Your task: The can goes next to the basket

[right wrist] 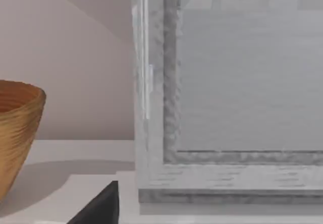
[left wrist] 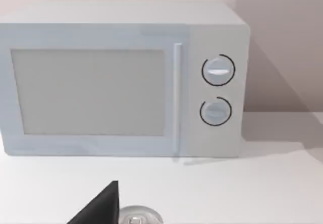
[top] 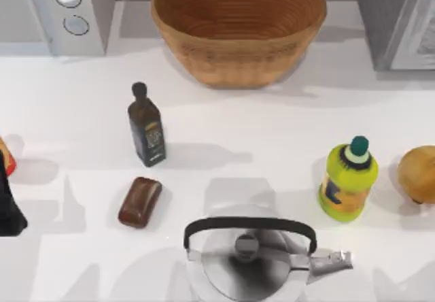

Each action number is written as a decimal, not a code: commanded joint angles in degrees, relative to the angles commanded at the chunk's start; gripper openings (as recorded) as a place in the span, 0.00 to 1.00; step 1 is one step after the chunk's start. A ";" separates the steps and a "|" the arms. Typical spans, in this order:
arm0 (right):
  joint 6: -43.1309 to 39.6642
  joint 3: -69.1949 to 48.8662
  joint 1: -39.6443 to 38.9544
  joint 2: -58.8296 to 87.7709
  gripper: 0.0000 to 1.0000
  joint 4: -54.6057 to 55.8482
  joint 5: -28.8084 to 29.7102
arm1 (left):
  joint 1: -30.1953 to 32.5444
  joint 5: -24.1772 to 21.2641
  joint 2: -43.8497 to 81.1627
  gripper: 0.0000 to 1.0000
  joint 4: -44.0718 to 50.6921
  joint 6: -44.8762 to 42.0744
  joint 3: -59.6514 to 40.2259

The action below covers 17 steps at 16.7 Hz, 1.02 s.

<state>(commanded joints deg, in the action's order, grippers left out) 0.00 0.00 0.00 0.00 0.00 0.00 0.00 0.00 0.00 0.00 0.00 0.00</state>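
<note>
Nearest the overhead camera sits a polished steel kettle with a black handle (top: pixel 250 258); the small red and yellow-orange can (top: pixel 5 156) peeks in at the table's far left edge, just above the black left gripper (top: pixel 8 207), whose finger spread I cannot tell. The wide tan woven wicker basket (top: pixel 238 30) stands well apart at the back centre. I judge the reach-and-grasp step is in hand: the next move calls for closing on the can, then carrying it past the dark glass bottle (top: pixel 146 128).

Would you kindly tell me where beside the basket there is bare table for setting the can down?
Bare table lies left of the basket, between microwave and dark bottle; another patch lies right of it, above the yellow-green bottle. The front by the kettle is crowded.
</note>
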 joint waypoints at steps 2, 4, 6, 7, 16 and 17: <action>0.00 0.00 0.00 0.00 1.00 0.00 0.00 | 0.00 0.00 0.00 1.00 0.00 0.00 0.00; 0.00 0.00 0.00 0.00 1.00 0.00 0.00 | -0.14 0.00 1.76 1.00 1.43 -1.09 -1.74; 0.00 0.00 0.00 0.00 1.00 0.00 0.00 | -0.47 -0.01 5.99 1.00 4.70 -3.58 -5.84; 0.00 0.00 0.00 0.00 1.00 0.00 0.00 | -0.68 -0.01 9.02 1.00 6.90 -5.27 -8.66; 0.00 0.00 0.00 0.00 1.00 0.00 0.00 | -3.62 -0.04 56.01 1.00 36.51 -27.87 -47.28; 0.00 0.00 0.00 0.00 1.00 0.00 0.00 | -3.98 -0.05 62.04 1.00 40.17 -30.66 -52.14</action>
<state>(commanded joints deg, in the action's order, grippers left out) 0.00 0.00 0.00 0.00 0.00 0.00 -3.98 -0.05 62.04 40.17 -30.66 -52.14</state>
